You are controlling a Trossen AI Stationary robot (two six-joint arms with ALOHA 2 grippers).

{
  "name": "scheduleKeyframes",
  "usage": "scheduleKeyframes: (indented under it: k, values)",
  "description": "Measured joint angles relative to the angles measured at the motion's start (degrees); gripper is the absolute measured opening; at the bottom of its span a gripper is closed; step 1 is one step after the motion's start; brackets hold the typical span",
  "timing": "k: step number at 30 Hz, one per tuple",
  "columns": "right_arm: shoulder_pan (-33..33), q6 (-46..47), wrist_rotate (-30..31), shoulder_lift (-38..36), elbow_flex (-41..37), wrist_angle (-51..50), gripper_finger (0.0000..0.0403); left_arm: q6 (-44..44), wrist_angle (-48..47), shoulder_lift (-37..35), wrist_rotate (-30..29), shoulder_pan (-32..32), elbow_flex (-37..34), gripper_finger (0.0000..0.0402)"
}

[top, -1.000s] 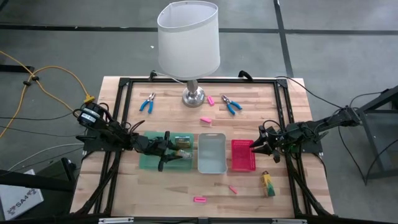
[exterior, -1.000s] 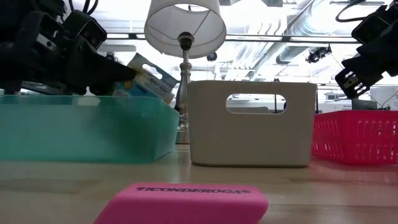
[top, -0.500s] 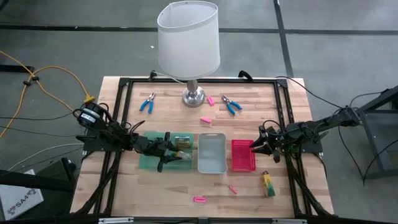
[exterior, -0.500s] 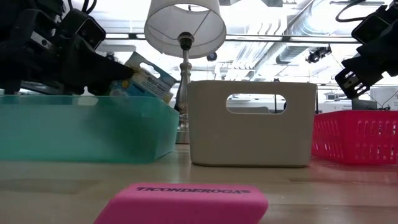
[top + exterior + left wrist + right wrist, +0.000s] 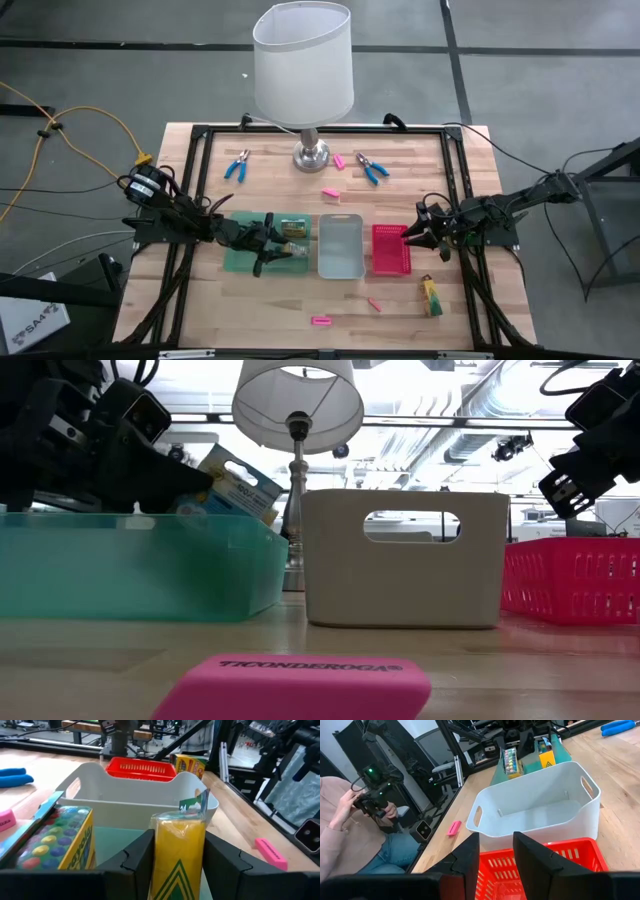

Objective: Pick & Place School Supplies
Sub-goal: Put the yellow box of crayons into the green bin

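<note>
From above I see my left gripper (image 5: 285, 249) over the translucent green plastic tray (image 5: 240, 262), just left of the white plastic bin (image 5: 340, 246). Only its wrist camera tells me what it holds: the fingers (image 5: 137, 855) are clamped on a yellow crayon pack (image 5: 180, 847), beside a second pack with coloured dots (image 5: 55, 837) lying in that tray. My right gripper (image 5: 408, 238) hangs over the red mesh basket (image 5: 391, 250), right of the bin, fingers (image 5: 470, 852) apart, holding nothing. Its camera also shows a seated person (image 5: 350, 827) holding a controller.
</note>
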Motion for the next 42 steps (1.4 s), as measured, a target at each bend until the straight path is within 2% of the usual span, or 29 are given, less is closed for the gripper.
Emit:
scheduleKeyframes:
  k: [42]
  values:
    - [0.0, 0.0, 0.0, 0.0, 0.0, 0.0, 0.0111, 0.5, -0.7, -0.9, 0.2, 0.0, 0.0, 0.0145]
